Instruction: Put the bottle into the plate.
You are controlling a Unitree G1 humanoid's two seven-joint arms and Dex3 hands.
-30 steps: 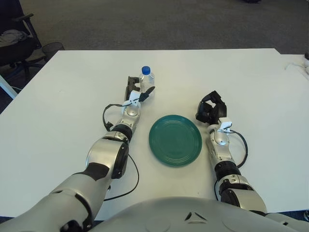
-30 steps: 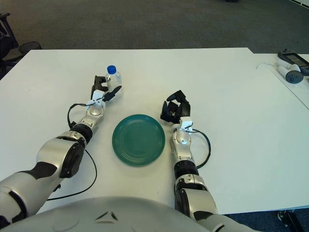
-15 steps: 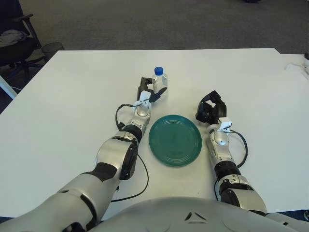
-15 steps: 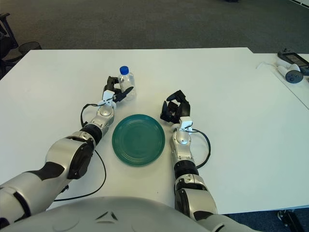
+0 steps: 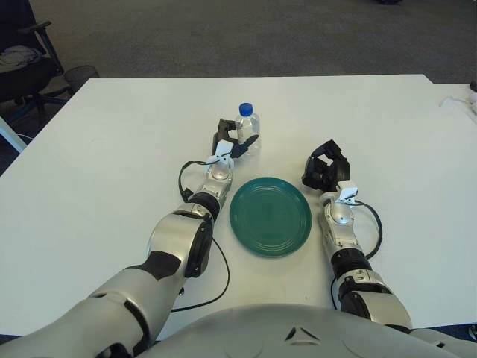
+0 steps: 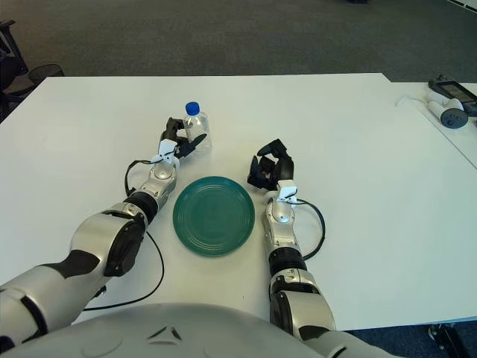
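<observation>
- The left hand (image 5: 230,141) sits just above the middle of the frame, its fingers wrapped around the lower body of a small clear water bottle (image 5: 248,129) with a blue cap, which stands upright.
- A second ago hand and bottle were further left in the frame. They then slid right towards the plate, and over the last half second they have hardly shifted at all.
- The bottle is now just beyond the upper left rim of the green plate (image 5: 270,216), near it but not over it. Whether its base rests on the white table (image 5: 112,149) or is held a little above it cannot be told.
- My reading: the carry is under way and seems to pause here. What remains is a short move down the frame and a little right to bring the bottle over the dish, then setting it down and letting go.
- The right hand (image 5: 325,169) rests on the table just off the plate's upper right edge, fingers curled and holding nothing, idle.
- Nothing lies between bottle and plate. The plate's raised rim is the one thing the base could catch on if it is dragged rather than lifted, and a tall narrow bottle could topple.
- Black cables loop beside each forearm near the plate, clear of the path.
- At the far upper right of the right eye view a small white device (image 6: 452,113) lies on a neighbouring table, and an office chair (image 5: 22,63) stands at the upper left; neither matters here.
</observation>
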